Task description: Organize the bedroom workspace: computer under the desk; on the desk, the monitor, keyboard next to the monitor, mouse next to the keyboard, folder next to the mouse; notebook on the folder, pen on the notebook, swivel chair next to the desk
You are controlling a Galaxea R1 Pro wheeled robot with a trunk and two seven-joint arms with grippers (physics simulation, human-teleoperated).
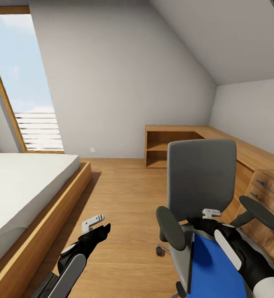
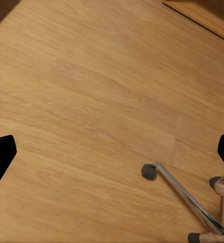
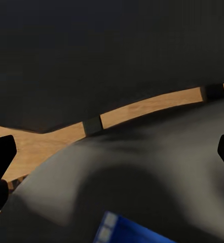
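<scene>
**Folder half hidden on chair seat**

Your right gripper (image 1: 211, 214) hangs spread over the seat, its arm covering part of the blue folder (image 1: 209, 271), whose near edge is cut off. Left gripper (image 1: 96, 223), also spread, hovers above bare floor (image 2: 91, 101). Beyond, the swivel chair (image 1: 201, 178) backrest blocks the low wooden cabinet (image 1: 170, 142).

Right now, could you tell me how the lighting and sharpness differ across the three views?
Head view: bright, even daylight from the skylight, swivel chair and folder sharp. Left wrist view: evenly lit wood floor, a chair castor slightly soft. Right wrist view: dim, the chair's back and seat blurred at close range, a folder corner just showing.
</scene>
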